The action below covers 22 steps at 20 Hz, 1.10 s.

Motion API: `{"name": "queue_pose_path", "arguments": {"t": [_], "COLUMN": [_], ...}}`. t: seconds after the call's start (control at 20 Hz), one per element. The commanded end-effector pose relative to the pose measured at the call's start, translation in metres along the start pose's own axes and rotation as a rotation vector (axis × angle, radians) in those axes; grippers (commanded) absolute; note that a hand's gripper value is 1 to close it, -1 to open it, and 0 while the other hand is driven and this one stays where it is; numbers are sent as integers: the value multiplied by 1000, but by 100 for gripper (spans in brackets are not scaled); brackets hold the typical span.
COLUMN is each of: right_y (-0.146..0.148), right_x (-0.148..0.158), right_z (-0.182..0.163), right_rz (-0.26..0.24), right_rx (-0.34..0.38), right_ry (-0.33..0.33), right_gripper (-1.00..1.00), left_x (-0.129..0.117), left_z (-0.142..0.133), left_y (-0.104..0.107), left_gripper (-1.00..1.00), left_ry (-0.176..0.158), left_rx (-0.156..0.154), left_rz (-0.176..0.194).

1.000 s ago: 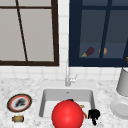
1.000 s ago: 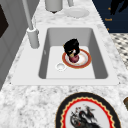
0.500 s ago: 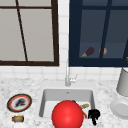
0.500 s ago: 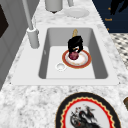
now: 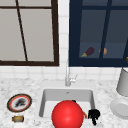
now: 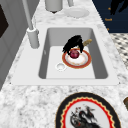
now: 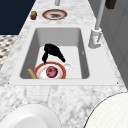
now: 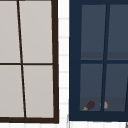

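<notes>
Now spread and hanging slack, the fingers (image 7: 45,58) of the left hand (image 6: 73,43) pinch nothing; their tips droop just above the dark red fruit (image 6: 74,53), and the right side view shows a gap between the two. Half a second back the hand arched a little higher, and a second ago it sat lower over the fruit (so it has lifted and hovers, with the fruit shifted a little toward the plate's far side). In the front view the other hand (image 5: 93,115) sits at lower right, beside a big glossy red ball (image 5: 67,114).

The fruit is round and dull-skinned, resting mid-frame on a shallow white plate (image 6: 88,60) with an orange-red rim, on the floor of the smooth pale sink (image 6: 70,33). A tan stick-like thing (image 6: 86,42) leans at the plate's far edge. Speckled marble counter surrounds it all, with a black-rimmed painted plate (image 6: 87,112) at the bottom of the frame.
</notes>
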Motion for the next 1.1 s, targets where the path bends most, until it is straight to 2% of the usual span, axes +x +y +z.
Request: {"name": "queue_pose_path", "arguments": {"t": [0.0,0.05,0.1,0.2,0.3,0.45,0.5,0.55,0.65,0.95,1.05], "right_y": [0,0,0,0,0,0,0,0,0,0,0], "right_x": [0,0,0,0,0,0,0,0,0,0,0], "right_z": [0,0,0,0,0,0,0,0,0,0,0], "right_rz": [0,0,0,0,0,0,0,0,0,0,0], "right_rx": [0,0,0,0,0,0,0,0,0,0,0], "right_ry": [0,0,0,0,0,0,0,0,0,0,0], "right_gripper": [0,0,0,0,0,0,0,0,0,0,0], "left_x": [4,11,15,27,34,43,44,41,31,21,18], "left_z": [0,-17,-22,-31,-39,-43,-34,-32,-23,-13,-14], "left_y": [4,12,15,13,6,-10,-19,-28,-34,-44,-48], "left_gripper": [-100,-100,-100,-100,-100,-100,-100,-100,-100,-100,-100], "left_ry": [-5,-1,5,13,20,14,1,-13,-27,-38,-30], "left_rx": [4,-10,-22,-47,-58,-28,-7,29,56,29,9], "left_rz": [-25,-10,3,10,13,16,-10,-28,-30,3,11]}}
